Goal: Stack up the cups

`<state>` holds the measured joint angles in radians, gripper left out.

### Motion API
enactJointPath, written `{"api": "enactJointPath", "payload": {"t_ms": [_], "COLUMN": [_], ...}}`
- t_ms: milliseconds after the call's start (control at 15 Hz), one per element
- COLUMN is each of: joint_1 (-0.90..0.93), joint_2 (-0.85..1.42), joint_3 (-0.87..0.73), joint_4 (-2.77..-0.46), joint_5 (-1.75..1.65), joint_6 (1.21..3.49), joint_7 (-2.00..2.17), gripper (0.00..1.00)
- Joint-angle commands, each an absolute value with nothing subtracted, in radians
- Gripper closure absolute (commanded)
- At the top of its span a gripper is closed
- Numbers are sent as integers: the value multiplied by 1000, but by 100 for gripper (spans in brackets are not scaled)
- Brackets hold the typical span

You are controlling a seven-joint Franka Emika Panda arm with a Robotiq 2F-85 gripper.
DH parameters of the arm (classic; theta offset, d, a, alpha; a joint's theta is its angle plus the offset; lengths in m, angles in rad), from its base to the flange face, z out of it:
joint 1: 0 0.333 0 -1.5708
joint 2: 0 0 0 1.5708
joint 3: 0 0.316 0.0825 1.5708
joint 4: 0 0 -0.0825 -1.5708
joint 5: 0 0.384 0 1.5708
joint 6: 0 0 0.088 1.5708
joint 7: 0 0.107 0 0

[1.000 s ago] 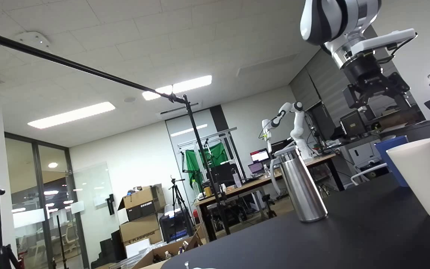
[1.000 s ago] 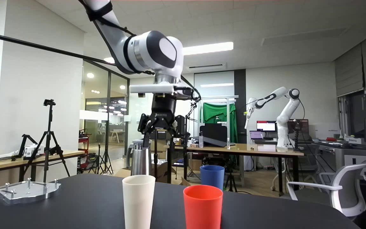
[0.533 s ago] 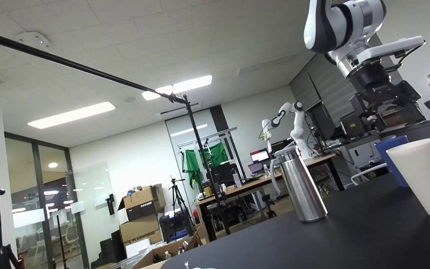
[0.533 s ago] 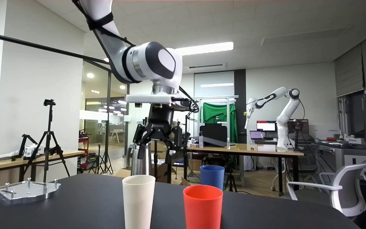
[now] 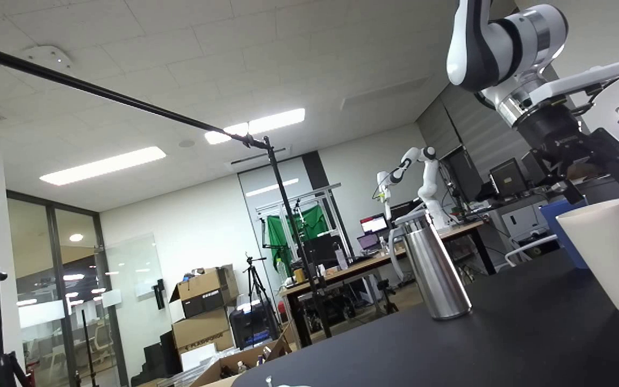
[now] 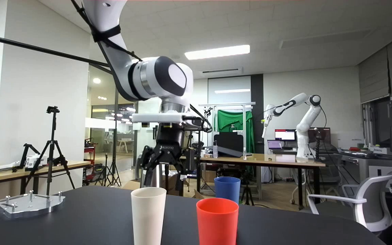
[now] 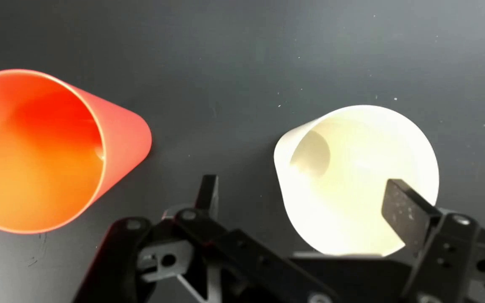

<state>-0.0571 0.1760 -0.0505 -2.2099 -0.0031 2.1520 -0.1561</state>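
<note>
The white cup [image 6: 148, 217] stands upright on the dark table and shows in an exterior view [image 5: 607, 252] and the wrist view [image 7: 364, 160]. A red cup [image 6: 217, 221] stands to its right, and shows at the left of the wrist view [image 7: 124, 139]. The blue cup [image 6: 227, 189] stands behind the red one, partly hidden. It is also partly behind the white cup in an exterior view [image 5: 561, 207]. My gripper [image 6: 164, 182] is open and empty above the table. In the wrist view [image 7: 305, 198] one finger overlaps the white cup's mouth; the other is over table.
A tall silver metal cylinder [image 5: 438, 274] with a handle stands on the dark table [image 5: 395, 349]. A clear plate with metal posts [image 6: 29, 204] lies at the table's left. A grey chair [image 6: 369, 200] stands beyond the table at the right.
My gripper has come down toward the height of the cups' rims, with a slight sideways shift. Its fingers stay open. The cups and the silver cylinder have not moved.
</note>
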Motion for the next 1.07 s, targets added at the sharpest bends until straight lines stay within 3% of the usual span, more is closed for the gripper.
{"api": "enactJointPath", "payload": {"t_ms": [0,67,133,267,867,1000], "joint_1": [-51,-50,-50,-49,-54,-60], "joint_2": [184,188,192,199,216,217], "joint_3": [-49,-48,-47,-45,-45,-50], "joint_4": [-2228,-2229,-2230,-2232,-2213,-2201], "joint_5": [-32,-35,-39,-39,-16,-11], "joint_6": [2168,2171,2175,2181,2153,2145], "joint_7": [-111,-113,-115,-116,-125,-125], "gripper": [0,0,25,33,95,100]}}
